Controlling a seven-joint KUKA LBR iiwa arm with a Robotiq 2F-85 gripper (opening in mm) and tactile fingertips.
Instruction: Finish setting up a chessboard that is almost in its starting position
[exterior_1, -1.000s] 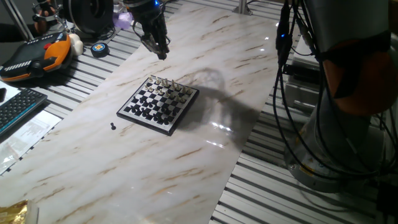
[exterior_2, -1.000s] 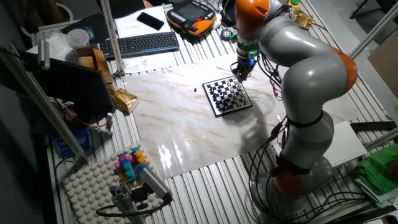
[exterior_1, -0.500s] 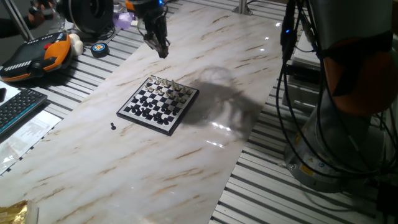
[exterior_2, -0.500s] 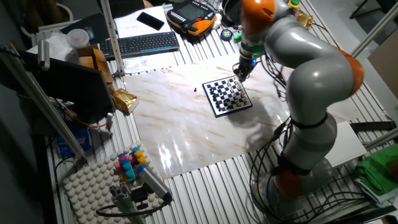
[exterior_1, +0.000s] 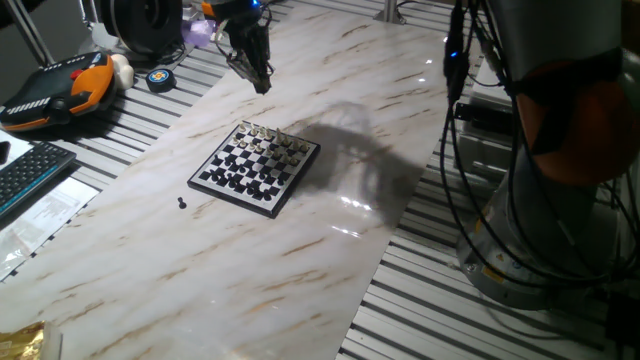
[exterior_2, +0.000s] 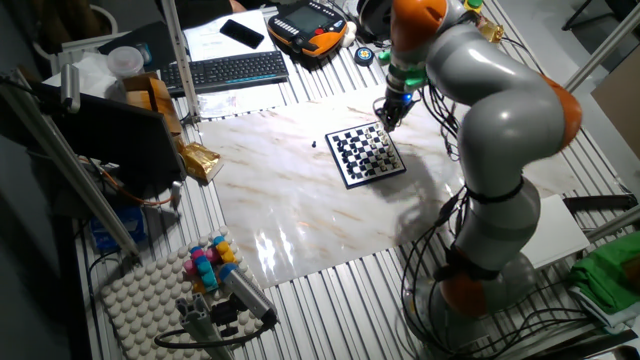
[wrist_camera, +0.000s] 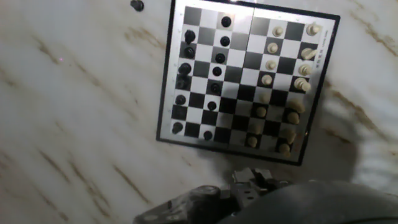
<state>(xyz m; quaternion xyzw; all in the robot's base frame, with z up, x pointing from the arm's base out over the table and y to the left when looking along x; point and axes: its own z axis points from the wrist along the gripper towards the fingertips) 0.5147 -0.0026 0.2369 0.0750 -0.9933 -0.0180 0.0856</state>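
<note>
The chessboard (exterior_1: 256, 167) lies flat on the marble counter (exterior_1: 300, 260), below and just ahead of the tool (exterior_1: 262, 82), which hangs above the counter off the board's far edge with nothing visibly between its fingers. Black pieces fill the two ranks on the side away from the tool in the fixed view; pale pieces fill the ranks nearest it. In the hand view the rows look nearly complete, though the black back rank shows at least one vacant square; piece types are too small to read. One stray black piece (exterior_1: 182, 203) stands on the counter just beside the board's black side, on the far side of the board from the tool, clear of the rim. Compared with a second ago, the tool has stayed where it was; board and stray piece have not moved. Whether the fingers are apart or together: together, though the hand view shows only a dark housing at the bottom edge. Judgement: no pick has begun; the stray black piece is the likely remaining item, and the tool must cross over the board to reach it.
</note>
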